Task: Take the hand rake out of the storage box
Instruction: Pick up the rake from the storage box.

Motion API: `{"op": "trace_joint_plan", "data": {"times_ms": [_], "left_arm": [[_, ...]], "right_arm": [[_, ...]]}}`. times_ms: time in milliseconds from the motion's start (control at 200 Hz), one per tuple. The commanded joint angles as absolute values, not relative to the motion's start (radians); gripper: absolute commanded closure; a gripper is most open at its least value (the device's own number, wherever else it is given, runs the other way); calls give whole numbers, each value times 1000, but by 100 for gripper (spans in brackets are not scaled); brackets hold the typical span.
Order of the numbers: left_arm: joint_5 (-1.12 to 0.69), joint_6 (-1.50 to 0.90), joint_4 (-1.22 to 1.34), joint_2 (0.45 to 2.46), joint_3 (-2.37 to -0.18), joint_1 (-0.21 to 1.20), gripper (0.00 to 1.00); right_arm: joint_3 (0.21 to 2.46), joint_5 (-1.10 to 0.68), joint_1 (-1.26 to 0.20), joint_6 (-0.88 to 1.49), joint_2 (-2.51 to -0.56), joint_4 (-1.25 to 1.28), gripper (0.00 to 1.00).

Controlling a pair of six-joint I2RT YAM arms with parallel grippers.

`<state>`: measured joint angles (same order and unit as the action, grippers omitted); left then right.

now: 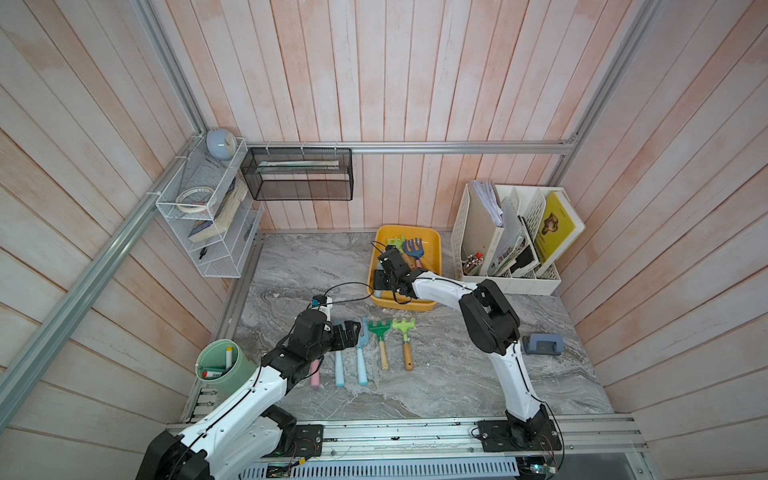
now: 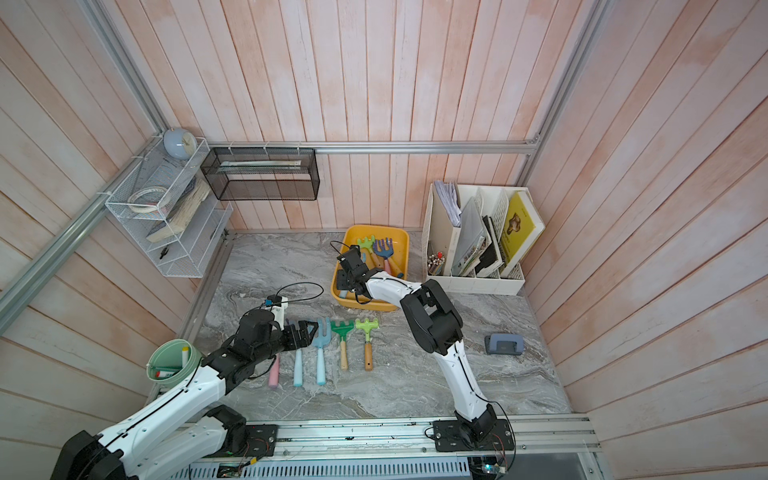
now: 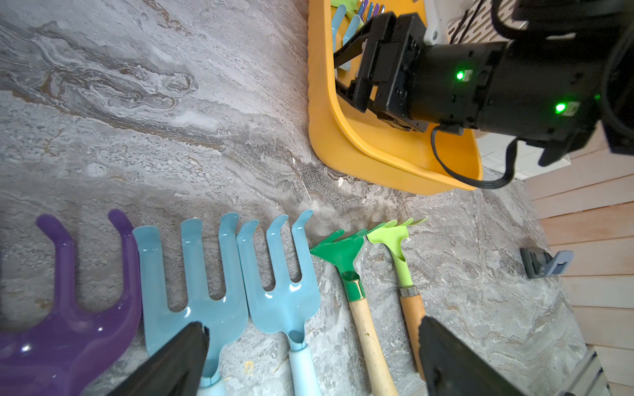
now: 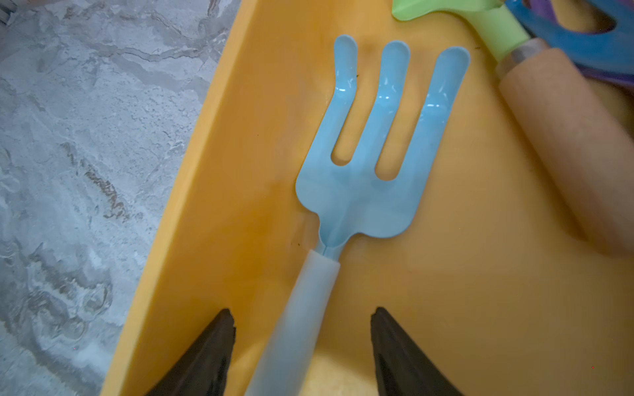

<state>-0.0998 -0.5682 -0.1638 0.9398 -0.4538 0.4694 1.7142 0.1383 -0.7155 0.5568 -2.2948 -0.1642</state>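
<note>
I have the right claw low inside the storage box. Its jaws are partly apart and straddle the pale handle of the light blue hand rake with a gap on each side, so nothing is gripped yet. I judge it is lined up on the handle because the flat tines ahead of it offer no hold. The rake lies on the box floor, head pointing away from the claw. The box wall runs just beside one finger. A wooden-handled rake lies near the other, with a dark blue rake across it, so the lift should go straight up. The left claw hangs wide open and empty over the row of rakes on the marble table, apart from the box.
</note>
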Motion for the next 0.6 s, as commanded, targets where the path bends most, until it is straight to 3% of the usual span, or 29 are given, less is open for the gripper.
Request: {"op": "trace_joint_plan", "data": {"times_ms": [0,165,350,595], "left_arm": [[-87,-557,-150,937,-443,463,0],[-84,-555,-147,940,-443,463,0],[-84,-554,-147,949,-445,463,0],[-80,-554,-147,951,-445,463,0]], "right_arm": [[1782,199,-716,554,-2356,-285,34],[1815,332,-717,531,-2377,-401,37],[1772,357,-675,502,-2324,-398,59],[1741,359,-655,431,-2223,-380,59]]}}
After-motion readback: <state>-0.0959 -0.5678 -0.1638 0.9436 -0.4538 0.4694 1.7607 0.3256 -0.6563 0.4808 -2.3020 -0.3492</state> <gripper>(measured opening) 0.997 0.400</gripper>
